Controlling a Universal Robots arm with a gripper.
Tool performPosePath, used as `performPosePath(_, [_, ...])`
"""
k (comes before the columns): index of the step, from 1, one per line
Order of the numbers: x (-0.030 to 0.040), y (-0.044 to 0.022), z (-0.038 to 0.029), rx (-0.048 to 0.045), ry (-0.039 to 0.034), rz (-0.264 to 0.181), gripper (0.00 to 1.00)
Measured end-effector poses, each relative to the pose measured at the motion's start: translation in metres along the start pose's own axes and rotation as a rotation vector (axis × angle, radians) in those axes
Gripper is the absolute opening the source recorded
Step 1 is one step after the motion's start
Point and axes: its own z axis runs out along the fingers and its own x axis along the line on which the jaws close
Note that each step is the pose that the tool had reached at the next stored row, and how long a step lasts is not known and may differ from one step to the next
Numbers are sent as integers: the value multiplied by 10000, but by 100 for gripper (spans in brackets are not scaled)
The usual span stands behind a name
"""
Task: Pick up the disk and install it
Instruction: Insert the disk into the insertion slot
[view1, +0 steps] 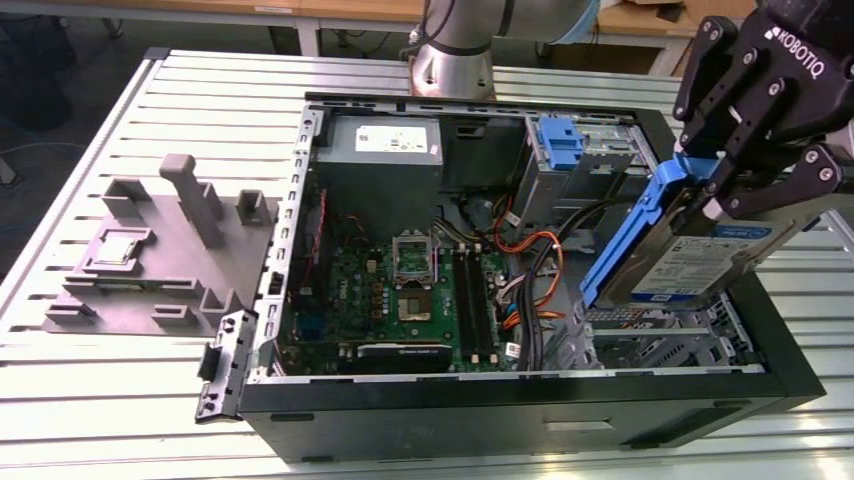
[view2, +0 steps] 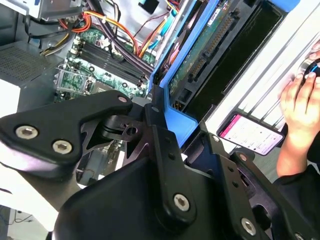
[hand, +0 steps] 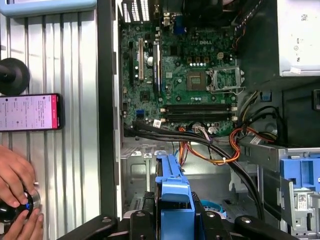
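The disk (view1: 687, 262), a silver-grey drive with a white-and-blue label in a bright blue bracket, hangs tilted over the open computer case (view1: 534, 400), at the exterior view's right. My black gripper (view1: 717, 186) is shut on its upper end. Just below the disk's lower end lies the metal drive bay (view1: 667, 335). In the second wrist view the black fingers (view2: 165, 150) clamp the blue bracket (view2: 177, 120), and the disk's (view2: 200, 55) green circuit side shows. In the first wrist view the bracket (hand: 172, 192) stands above the case floor, near the motherboard (hand: 190, 80).
A bare blue clip (view1: 561, 140) sits in a bay at the case's far side. Orange and black cables (view1: 527, 255) run beside the drive bay. A grey fixture block (view1: 147, 250) stands on the slatted table. A person's hand (hand: 15, 182) and a phone (hand: 30, 112) lie outside the case.
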Motion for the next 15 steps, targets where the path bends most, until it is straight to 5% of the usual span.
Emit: performPosePath(15, [49, -41, 101, -1, 1, -100, 36])
